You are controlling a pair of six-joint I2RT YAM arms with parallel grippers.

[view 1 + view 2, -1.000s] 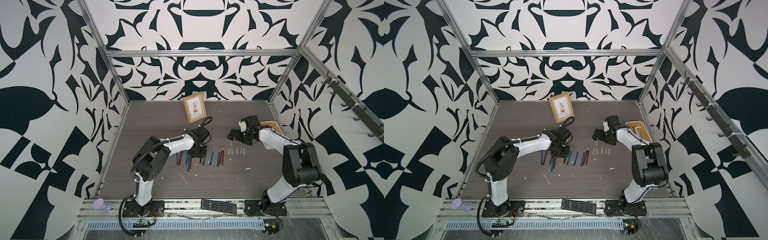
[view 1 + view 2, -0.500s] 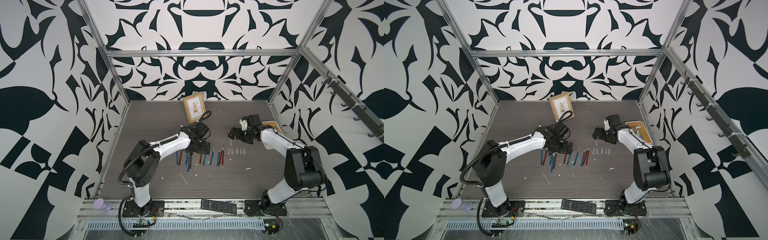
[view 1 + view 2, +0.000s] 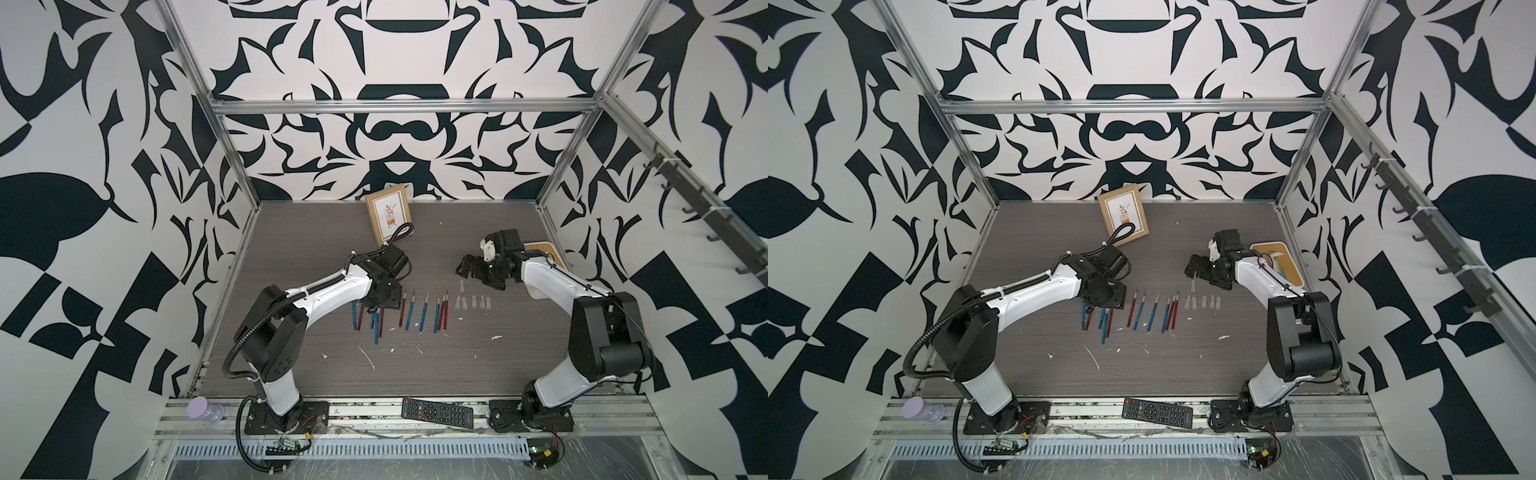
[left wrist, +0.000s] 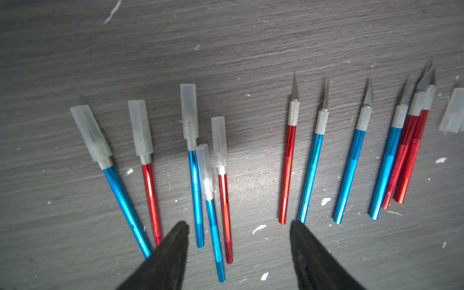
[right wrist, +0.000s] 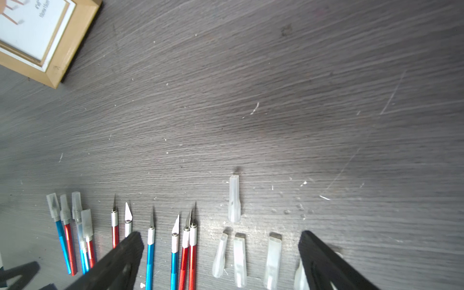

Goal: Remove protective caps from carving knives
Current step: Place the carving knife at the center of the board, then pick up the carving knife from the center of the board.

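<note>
Five carving knives [image 4: 194, 190] at left-centre of the left wrist view wear protective caps [image 4: 189, 110], and your left fingers [image 4: 172, 253] above their handles and right fingers [image 5: 118, 261] hang spread and empty, so clamp one handle squarely, then draw its cap straight off.

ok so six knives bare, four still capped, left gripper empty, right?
Not quite: five, not four. The left wrist view shows five capped knives beside six bare knives, with the left gripper open and empty.
</note>
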